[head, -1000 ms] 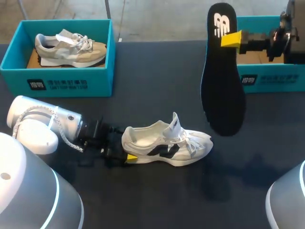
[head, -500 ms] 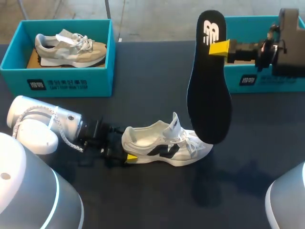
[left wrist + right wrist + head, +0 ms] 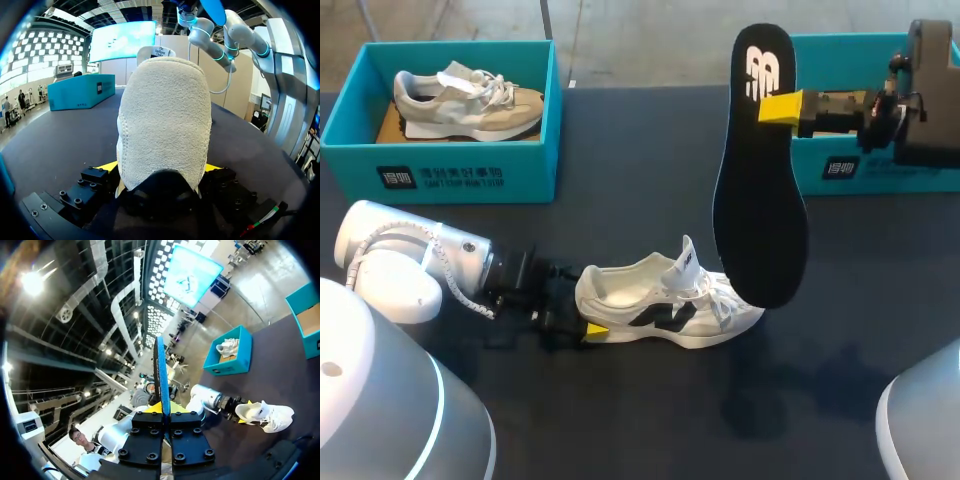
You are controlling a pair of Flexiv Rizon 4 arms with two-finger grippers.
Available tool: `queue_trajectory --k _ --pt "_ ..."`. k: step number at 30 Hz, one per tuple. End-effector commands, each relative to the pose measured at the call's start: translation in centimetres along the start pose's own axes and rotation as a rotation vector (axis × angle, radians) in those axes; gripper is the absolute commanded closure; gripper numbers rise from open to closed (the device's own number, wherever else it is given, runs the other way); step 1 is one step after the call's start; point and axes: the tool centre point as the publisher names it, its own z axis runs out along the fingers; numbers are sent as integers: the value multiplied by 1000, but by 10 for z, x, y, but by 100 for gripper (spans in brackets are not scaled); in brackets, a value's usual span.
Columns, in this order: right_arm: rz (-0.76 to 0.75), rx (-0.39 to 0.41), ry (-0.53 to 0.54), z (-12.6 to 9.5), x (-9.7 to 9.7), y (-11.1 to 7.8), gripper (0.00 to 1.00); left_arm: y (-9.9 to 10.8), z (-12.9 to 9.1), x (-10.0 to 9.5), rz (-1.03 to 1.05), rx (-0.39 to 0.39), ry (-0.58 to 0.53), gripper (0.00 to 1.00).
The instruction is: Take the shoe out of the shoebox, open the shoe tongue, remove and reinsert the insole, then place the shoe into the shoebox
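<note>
The black foam insole [image 3: 757,220], likely light and floppy, hangs below the right hand [image 3: 782,108] pinching its heel end, while the left hand [image 3: 582,314] clamps the heel of the white sneaker [image 3: 670,300].

White rounded left arm [image 3: 400,265] ringed in glowing cyan; looped white cable [image 3: 460,290]; black screw-studded claw [image 3: 165,409], yellow tips.

Right gripper [image 3: 163,407] clamped on the insole [image 3: 161,372], which I see edge-on, standing straight up out of my fingers. Below on the dark table [image 3: 280,365] lies the white shoe [image 3: 265,415], with my left arm [image 3: 207,397] at its heel. Well beyond is a teal shoebox [image 3: 235,365] with a pale shoe [image 3: 227,346] inside.
</note>
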Motion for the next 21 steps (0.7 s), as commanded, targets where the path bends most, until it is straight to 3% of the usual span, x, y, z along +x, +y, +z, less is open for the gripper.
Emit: queue_trajectory --k 1,21 --pt "-4 -16 -1 3 6 -8 100 3 3 -1 0 -3 0 100" --pt "-9 -18 3 5 8 -9 100 3 3 -1 0 -3 0 100"
